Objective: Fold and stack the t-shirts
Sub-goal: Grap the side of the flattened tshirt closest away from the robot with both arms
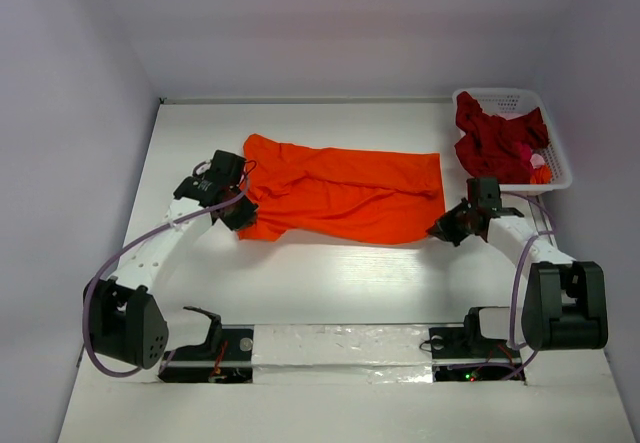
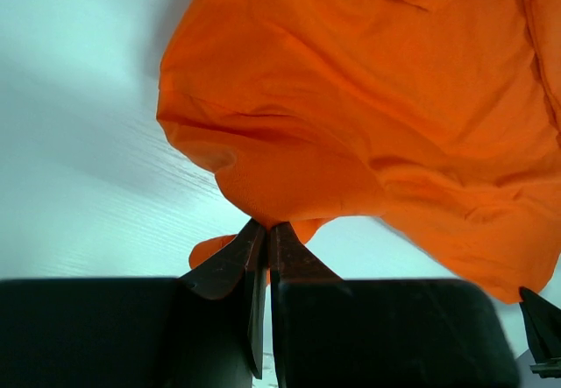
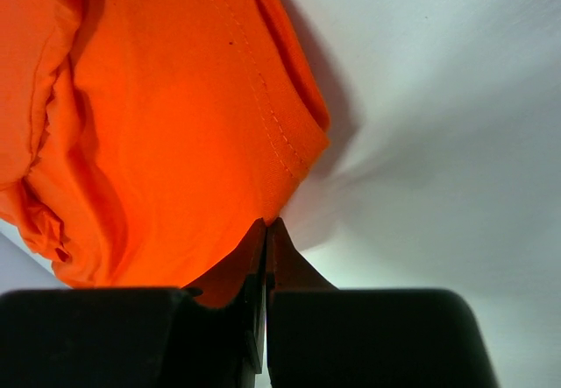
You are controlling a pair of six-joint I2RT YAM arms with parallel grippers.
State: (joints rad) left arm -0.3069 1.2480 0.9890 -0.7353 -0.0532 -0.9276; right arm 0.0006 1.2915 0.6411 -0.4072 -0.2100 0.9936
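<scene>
Orange tee point(image 1: 345, 195), left of basket point(image 1: 495, 92): left gripper point(image 2: 266, 228) and right gripper point(image 3: 266, 223) clamp its edges. Thin bites could slip under tension.

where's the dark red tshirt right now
In the top view, the dark crimson cloth t-shirt lies heaped in the white latticed plastic basket at the far right corner, beyond the right pincer.

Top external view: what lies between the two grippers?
The orange t-shirt, spread out in the top view; left gripper and right gripper each pinch an end.
</scene>
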